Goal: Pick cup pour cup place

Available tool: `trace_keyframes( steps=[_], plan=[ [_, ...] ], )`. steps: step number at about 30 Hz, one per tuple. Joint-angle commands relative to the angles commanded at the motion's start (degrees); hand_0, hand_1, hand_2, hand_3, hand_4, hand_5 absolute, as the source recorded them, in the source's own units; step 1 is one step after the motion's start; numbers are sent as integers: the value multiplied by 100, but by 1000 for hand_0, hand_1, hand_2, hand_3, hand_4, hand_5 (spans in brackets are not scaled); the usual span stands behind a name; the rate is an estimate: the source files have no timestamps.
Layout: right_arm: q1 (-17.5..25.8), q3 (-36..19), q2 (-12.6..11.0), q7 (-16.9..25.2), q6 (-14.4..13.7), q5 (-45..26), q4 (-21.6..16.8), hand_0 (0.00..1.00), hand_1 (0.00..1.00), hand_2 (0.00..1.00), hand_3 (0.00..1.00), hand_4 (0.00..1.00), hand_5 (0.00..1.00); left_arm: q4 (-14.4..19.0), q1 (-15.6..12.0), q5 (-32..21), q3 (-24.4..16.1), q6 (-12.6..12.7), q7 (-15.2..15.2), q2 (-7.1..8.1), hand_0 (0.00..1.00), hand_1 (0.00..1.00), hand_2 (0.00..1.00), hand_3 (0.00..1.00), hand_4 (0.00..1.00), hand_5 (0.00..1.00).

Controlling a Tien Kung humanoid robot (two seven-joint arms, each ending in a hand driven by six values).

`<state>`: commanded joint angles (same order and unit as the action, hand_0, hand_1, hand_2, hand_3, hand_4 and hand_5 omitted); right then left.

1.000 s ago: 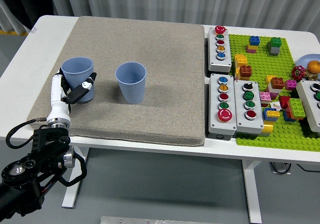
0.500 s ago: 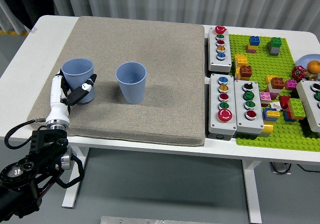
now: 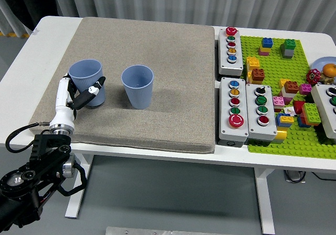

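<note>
Two light blue ribbed cups stand upright on the grey mat (image 3: 157, 41). The left cup (image 3: 85, 73) is near the mat's left edge, and my left hand (image 3: 80, 95), white with black fingers, is wrapped around its lower half from the near left. The other cup (image 3: 137, 85) stands free about a cup's width to the right; it looks empty. My left arm comes up from the bottom left corner. The right arm is out of view.
Right of the mat are three grey button boxes (image 3: 231, 45) (image 3: 234, 109) (image 3: 261, 111). Beyond them lies a green baseplate (image 3: 294, 143) with several coloured bricks. A further box (image 3: 328, 109) and toy fruit (image 3: 329, 70) are at the right edge.
My left hand and the left cup have shifted slightly right and away from me together. The other cup has not moved.
</note>
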<state>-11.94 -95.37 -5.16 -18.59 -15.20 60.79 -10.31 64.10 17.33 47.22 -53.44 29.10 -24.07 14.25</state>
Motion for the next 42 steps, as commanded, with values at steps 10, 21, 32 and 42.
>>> trace_keyframes(
  steps=[10, 21, 32, 42],
  plan=[
    [-17, 11, 0, -5, -2, -21, 0, 699, 628, 561, 565, 2, 28, 6, -2, 73, -25, -26, 40, 10, 752, 757, 898, 913, 923, 342],
    [-1, -10, -2, -13, 7, 19, 0, 699, 628, 561, 565, 2, 29, 116, -125, 317, -141, -38, 107, -3, 757, 762, 898, 910, 928, 345],
    [0, -34, -2, -14, 7, 52, 0, 699, 628, 560, 564, 2, 30, 321, -308, 594, -233, -64, 191, -1, 766, 779, 900, 930, 931, 343],
    [25, -46, -3, -5, 3, 84, 0, 700, 628, 560, 563, 2, 30, 390, -334, 766, -324, -117, 302, -4, 820, 841, 963, 998, 949, 391]
  ],
)
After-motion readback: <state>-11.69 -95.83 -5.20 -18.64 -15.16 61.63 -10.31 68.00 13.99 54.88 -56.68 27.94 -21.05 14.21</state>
